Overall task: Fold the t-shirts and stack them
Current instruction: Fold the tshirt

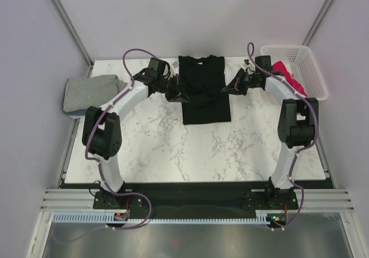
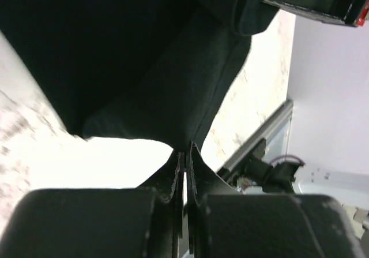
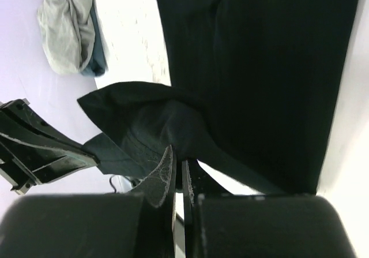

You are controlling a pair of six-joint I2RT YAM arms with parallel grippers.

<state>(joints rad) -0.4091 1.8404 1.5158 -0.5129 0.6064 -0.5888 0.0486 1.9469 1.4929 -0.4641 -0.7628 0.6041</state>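
Observation:
A black t-shirt (image 1: 203, 90) is being folded at the middle back of the marble table, neck toward the far edge. My left gripper (image 1: 180, 90) is at the left side of its lifted hem. In the left wrist view it (image 2: 185, 151) is shut on a pinch of the black cloth (image 2: 144, 56). My right gripper (image 1: 230, 86) is at the right side of the hem, and in the right wrist view it (image 3: 180, 157) is shut on the bunched black hem (image 3: 150, 125). A grey t-shirt (image 1: 89, 92) lies folded on a blue one (image 1: 72, 112) at the table's left edge. A crimson-pink t-shirt (image 1: 286, 73) sits in the basket.
The white lattice basket (image 1: 314, 76) stands at the back right corner. Pale walls close in the table on the left, back and right. The grey pile (image 3: 66, 27) also shows in the right wrist view, beside the wall.

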